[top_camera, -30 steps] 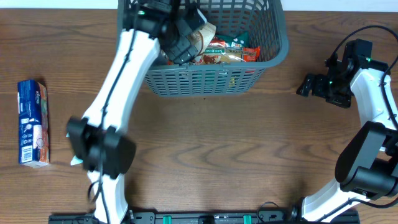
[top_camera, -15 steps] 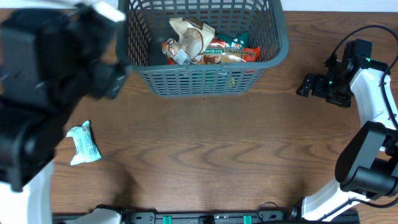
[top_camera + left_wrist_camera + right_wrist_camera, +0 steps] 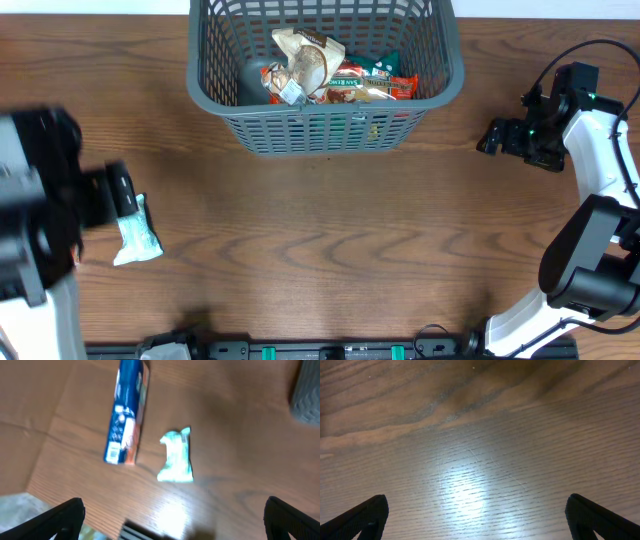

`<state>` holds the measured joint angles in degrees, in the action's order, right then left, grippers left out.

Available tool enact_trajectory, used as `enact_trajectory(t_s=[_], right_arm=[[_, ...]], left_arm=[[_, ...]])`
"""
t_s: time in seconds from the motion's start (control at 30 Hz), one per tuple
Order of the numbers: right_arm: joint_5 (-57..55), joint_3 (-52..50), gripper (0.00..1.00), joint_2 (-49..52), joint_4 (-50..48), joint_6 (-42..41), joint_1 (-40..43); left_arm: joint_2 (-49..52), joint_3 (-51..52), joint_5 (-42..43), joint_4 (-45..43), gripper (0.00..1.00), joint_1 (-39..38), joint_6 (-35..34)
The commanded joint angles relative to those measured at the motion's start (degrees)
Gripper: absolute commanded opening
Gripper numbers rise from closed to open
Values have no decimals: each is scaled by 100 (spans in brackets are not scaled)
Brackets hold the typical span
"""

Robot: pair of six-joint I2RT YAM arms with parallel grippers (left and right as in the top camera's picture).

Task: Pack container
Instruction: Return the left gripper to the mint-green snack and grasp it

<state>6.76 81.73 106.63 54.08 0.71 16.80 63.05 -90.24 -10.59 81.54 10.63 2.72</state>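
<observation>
Beside blue box (image 3: pixel 126 415) — mint packet (image 3: pixel 176 457)

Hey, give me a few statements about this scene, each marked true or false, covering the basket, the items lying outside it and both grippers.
1. The container holds several packets. True.
2. The pale green packet lies inside the container. False: it lies on the table, outside the container, beside the blue box.
3. The left gripper is open with nothing between its fingers. True.
4. The right gripper is shut on the blue box. False: it is open and empty over bare wood, and the blue box lies on the table on the left side.
</observation>
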Motion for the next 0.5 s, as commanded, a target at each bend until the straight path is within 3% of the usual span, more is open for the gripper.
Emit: enact_trajectory(t_s=[0.0, 0.17, 0.47], right_arm=[[31, -11, 99, 0, -9, 111, -39], [31, -11, 99, 0, -9, 111, -39], [31, -11, 99, 0, -4, 111, -39]], left_arm=[[-710, 1049, 240, -188, 98, 83, -151], [-1051, 2459, 728, -933, 98, 260, -153], [-15, 3805, 824, -2839, 99, 901, -535]])
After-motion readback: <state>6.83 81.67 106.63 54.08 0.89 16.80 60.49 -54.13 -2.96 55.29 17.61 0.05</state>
